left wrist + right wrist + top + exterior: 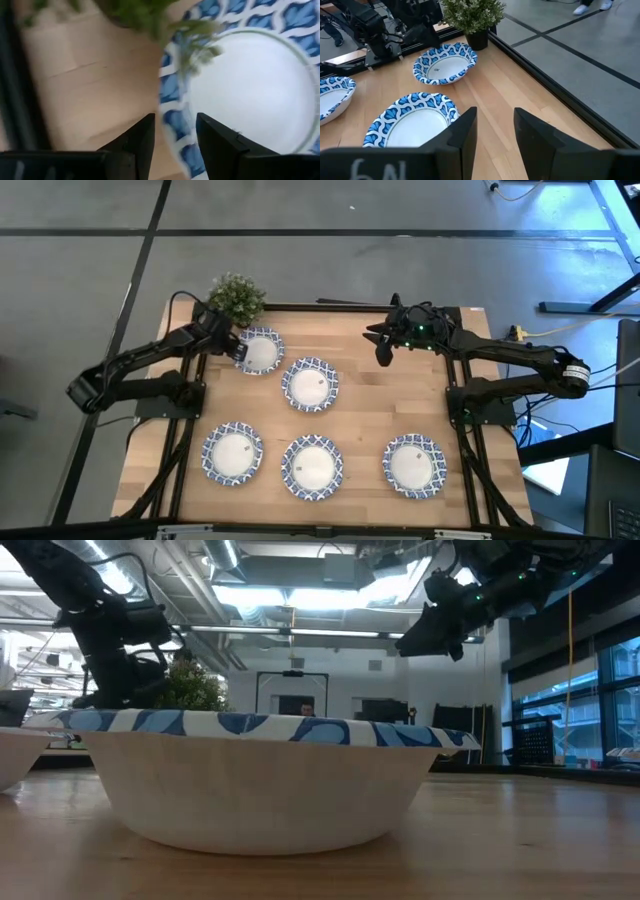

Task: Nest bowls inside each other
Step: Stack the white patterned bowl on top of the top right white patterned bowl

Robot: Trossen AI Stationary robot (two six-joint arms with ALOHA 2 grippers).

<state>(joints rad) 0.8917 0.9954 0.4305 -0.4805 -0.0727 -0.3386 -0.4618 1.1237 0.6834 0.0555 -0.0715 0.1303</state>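
Several blue-and-white rimmed bowls sit on their bases on the wooden table: two in the far row [259, 350] [310, 385] and three in the near row [233, 452] [312, 465] [414, 465]. My left gripper [238, 348] [172, 137] is open at the far-left bowl [250, 85], beside the potted plant [238, 298]. One finger stands outside the bowl's rim and one over its inside. My right gripper [383, 345] [495, 130] is open and raised above the table's far right part, touching nothing. My left gripper straddles the far-left bowl's rim [176, 120] on the side toward the table's left edge, coming from above. One finger [142, 135] is outside, the other finger [215, 140] inside. I cannot tell whether they touch the rim. The bowl rests on the table.
The green potted plant [472, 15] stands at the table's far left corner, its leaves over the far-left bowl's edge. Bare wood [400, 395] lies between the far-row bowls and the right arm. In the low view a near bowl [265, 780] fills the foreground.
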